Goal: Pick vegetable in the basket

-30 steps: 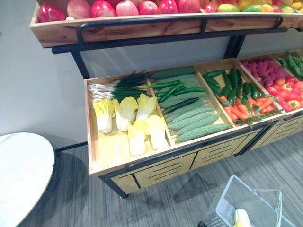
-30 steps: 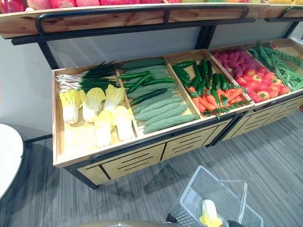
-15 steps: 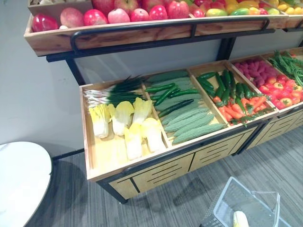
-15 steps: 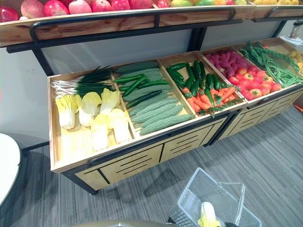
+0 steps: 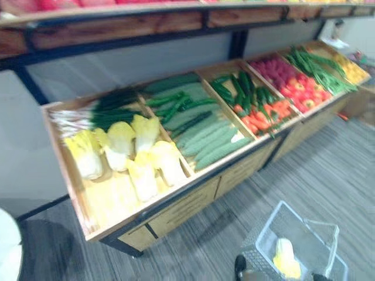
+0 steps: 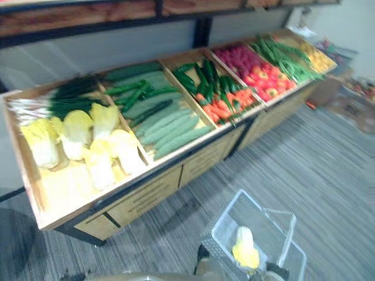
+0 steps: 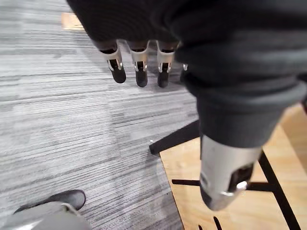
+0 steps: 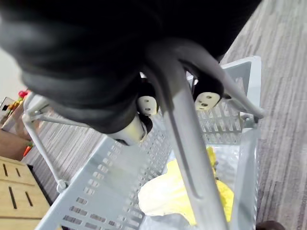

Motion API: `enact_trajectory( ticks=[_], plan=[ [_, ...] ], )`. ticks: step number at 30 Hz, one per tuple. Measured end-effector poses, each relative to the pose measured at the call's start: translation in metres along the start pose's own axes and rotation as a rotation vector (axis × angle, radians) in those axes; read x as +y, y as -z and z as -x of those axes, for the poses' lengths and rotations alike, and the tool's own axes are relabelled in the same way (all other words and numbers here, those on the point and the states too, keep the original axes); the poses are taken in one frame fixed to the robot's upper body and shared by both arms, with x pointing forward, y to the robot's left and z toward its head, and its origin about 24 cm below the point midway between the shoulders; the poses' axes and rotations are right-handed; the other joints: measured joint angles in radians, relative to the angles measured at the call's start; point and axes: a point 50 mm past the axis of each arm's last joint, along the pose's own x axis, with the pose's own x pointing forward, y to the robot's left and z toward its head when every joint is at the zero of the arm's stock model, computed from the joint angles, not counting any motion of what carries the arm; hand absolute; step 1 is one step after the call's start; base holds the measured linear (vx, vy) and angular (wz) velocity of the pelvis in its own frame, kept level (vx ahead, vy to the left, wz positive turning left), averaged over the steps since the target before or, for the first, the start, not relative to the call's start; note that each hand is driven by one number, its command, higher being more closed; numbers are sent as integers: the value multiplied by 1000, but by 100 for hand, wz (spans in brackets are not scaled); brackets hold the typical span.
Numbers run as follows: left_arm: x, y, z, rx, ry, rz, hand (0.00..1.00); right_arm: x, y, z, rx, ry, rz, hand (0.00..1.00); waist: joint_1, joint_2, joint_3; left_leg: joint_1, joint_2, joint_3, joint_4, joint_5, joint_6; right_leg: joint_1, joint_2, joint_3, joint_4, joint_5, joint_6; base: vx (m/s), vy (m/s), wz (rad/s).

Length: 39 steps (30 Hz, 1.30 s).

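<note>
Basket bottom cropped; cabbage inside

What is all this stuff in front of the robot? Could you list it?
Wooden stand: one, light wood, across the floor.
Upper shelf: one, wood with a black rail, above.
Napa cabbages: five, yellow-green, leftmost bin.
Green onions: bunch, behind the cabbages.
Bitter gourds: several, green, second bin.
Cucumbers: several, dark green, same bin.
Carrots: heap, orange, third bin.
Tomatoes: heap, red, fourth bin.
Green beans: heap, further right.
Basket: one, pale plastic, lower right.
Cabbage in basket: one, yellow.
Floor: grey striped carpet.
Right hand: curled round the basket handle.
Left hand: open, above the floor.
</note>
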Motion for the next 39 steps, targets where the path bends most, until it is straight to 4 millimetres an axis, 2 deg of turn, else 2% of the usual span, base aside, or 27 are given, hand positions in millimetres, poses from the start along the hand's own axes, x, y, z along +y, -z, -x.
enact_trajectory(
  ticks=[1, 2, 3, 5, 6, 7, 10, 12, 13, 14, 16, 19, 20, 21, 22, 23, 25, 26, 28, 29, 30, 31, 32, 33, 35, 39],
  plan=[
    [0, -3, 0, -13, 1, -4, 0, 1, 1, 1, 3, -2, 0, 100, 3, 1, 10, 36, -3, 44, -45, 25, 4, 17, -31, -106, 148, -91, -36, -73, 145, -76],
    [3, -2, -1, -13, -5, -16, 0, 2, 2, 1, 1, -3, 0, 100, 3, 2, 11, 50, -4, 69, -60, 35, 5, 33, -40, -142, 197, -112, -43, -5, 98, -104],
    [6, 4, 0, -7, -5, -44, 0, 6, -1, 1, -13, -15, 8, 100, 3, -1, 12, 69, -8, 117, -81, 48, 8, 73, -59, -193, 250, -147, -36, 6, 27, -122],
    [9, 6, 0, -5, -5, -62, 0, 14, -8, 2, -32, -36, 15, 100, 6, -20, 23, 88, -16, 194, -84, 52, 7, 117, -86, -242, 231, -186, -17, 6, -49, -131],
    [9, 6, -1, 1, -7, -61, 0, 18, -14, 2, -49, -47, 22, 100, 6, -33, 28, 97, -16, 243, -74, 54, 5, 119, -81, -284, 184, -197, -22, -9, -135, -137],
    [6, 8, 1, 10, 2, -55, 0, 18, -16, 1, -55, -45, 23, 100, 6, -21, 31, 107, -12, 271, -73, 65, -2, 134, -53, -297, 113, -196, -22, -10, -158, -137],
    [-2, 8, 3, 13, 23, -46, 0, 16, -19, 0, -59, -42, 24, 100, 4, -6, 28, 113, -5, 324, -70, 75, -7, 164, 8, -284, -57, -198, -20, 4, -217, -122],
    [-16, -5, 2, -24, 63, -59, 0, 13, -16, -1, -54, -35, 29, 100, -4, -2, 40, 102, 7, 383, -31, 77, -11, 161, 24, -272, -138, -239, -8, -35, -236, -82],
    [-20, -9, 3, -35, 77, -60, 0, 12, -14, -1, -49, -30, 33, 100, -5, 1, 42, 102, 17, 396, -13, 78, -13, 161, 26, -274, -143, -240, -6, -66, -241, -56],
    [-26, -14, 3, -47, 98, -69, 0, 9, -9, 0, -33, -27, 46, 100, -5, 7, 41, 103, 48, 406, 32, 78, -14, 168, 51, -257, -166, -235, -4, -50, -187, -55],
    [-29, -12, 4, -41, 110, -79, 0, 10, -4, 2, -30, -42, 101, 100, -23, 15, 39, 100, 128, 406, 141, 80, -17, 207, 118, -212, -243, -199, -32, -38, -211, -67],
    [-28, -6, 5, -20, 109, -85, 0, 9, -1, 3, -46, -54, 153, 100, -27, 23, 41, 98, 222, 397, 288, 92, -28, 237, 179, -145, -295, -177, -64, 2, -144, -81],
    [-28, -2, 6, -8, 111, -85, 0, 8, 0, 3, -53, -54, 161, 100, -25, 20, 45, 80, 247, 331, 371, 123, -27, 255, 195, -93, -316, -166, -82, 89, -113, -119],
    [-30, 1, 8, 1, 116, -75, 0, 9, -7, 2, -79, -59, 166, 100, -15, 15, 49, 41, 221, 188, 392, 94, -54, 260, 191, -37, -317, -159, -83, 82, -85, -130],
    [-30, 2, 8, 3, 112, -72, 0, 10, -11, 2, -94, -59, 165, 100, -14, 12, 53, 28, 188, 109, 381, 79, -65, 258, 185, -5, -311, -159, -82, 69, -19, -141],
    [-31, 5, 10, 10, 116, -73, 0, 6, -18, -1, -120, -51, 164, 100, -15, 6, 59, -2, 114, -46, 343, 54, -78, 255, 173, 42, -307, -154, -74, 39, 38, -128],
    [-36, 7, 14, 8, 129, -49, 0, 5, -31, -3, -165, -43, 163, 100, 1, 23, 63, -27, -12, -271, 215, 19, -101, 247, 162, 144, -306, -148, -55, 42, 88, -139],
    [-37, 9, 15, 8, 133, -43, 0, 5, -34, -4, -175, -44, 165, 100, 6, 28, 64, -33, -39, -331, 170, 15, -103, 245, 161, 170, -308, -145, -47, 11, 136, -128],
    [-37, 13, 17, 16, 136, -36, 0, 9, -41, -3, -201, -56, 166, 100, 9, 36, 64, -64, -106, -514, 17, 18, -101, 221, 168, 252, -307, -142, -36, -31, 220, -105],
    [-36, 15, 18, 18, 137, -36, 0, 11, -42, -3, -207, -62, 172, 100, 11, 37, 64, -76, -116, -551, -12, 19, -100, 214, 171, 271, -306, -141, -33, -31, 250, -94],
    [-37, 18, 19, 26, 141, -34, 0, 12, -45, -2, -227, -66, 177, 100, 18, 53, 69, -80, -117, -608, -71, 21, -98, 210, 185, 301, -302, -139, -26, -10, 128, -75],
    [-38, 20, 21, 32, 144, -33, 0, 10, -45, -2, -236, -63, 182, 100, 24, 63, 73, -79, -113, -619, -76, 49, -102, 206, 195, 311, -297, -141, -23, 16, 230, -87],
    [-39, 22, 22, 37, 148, -30, 0, 11, -38, 1, -233, -77, 203, 100, 36, 62, 66, -77, -126, -592, -70, 46, -84, 214, 188, 333, -298, -137, -12, 72, 244, -52],
    [-37, 21, 21, 30, 142, -32, 0, 11, -33, 3, -233, -85, 212, 100, 37, 49, 66, -76, -146, -585, -74, 41, -82, 214, 158, 336, -299, -130, 2, 92, 299, -36],
    [-34, 22, 20, 29, 139, -39, 0, 12, -31, 4, -231, -94, 223, 100, 41, 32, 65, -57, -170, -549, -97, 40, -78, 198, 136, 362, -286, -142, 21, 112, 234, -32],
    [-34, 22, 20, 27, 143, -51, 0, 14, -26, 7, -233, -105, 242, 100, 55, 32, 55, -19, -204, -496, -142, 37, -40, 195, 102, 409, -287, -155, 64, 165, 194, -33]
  ],
)
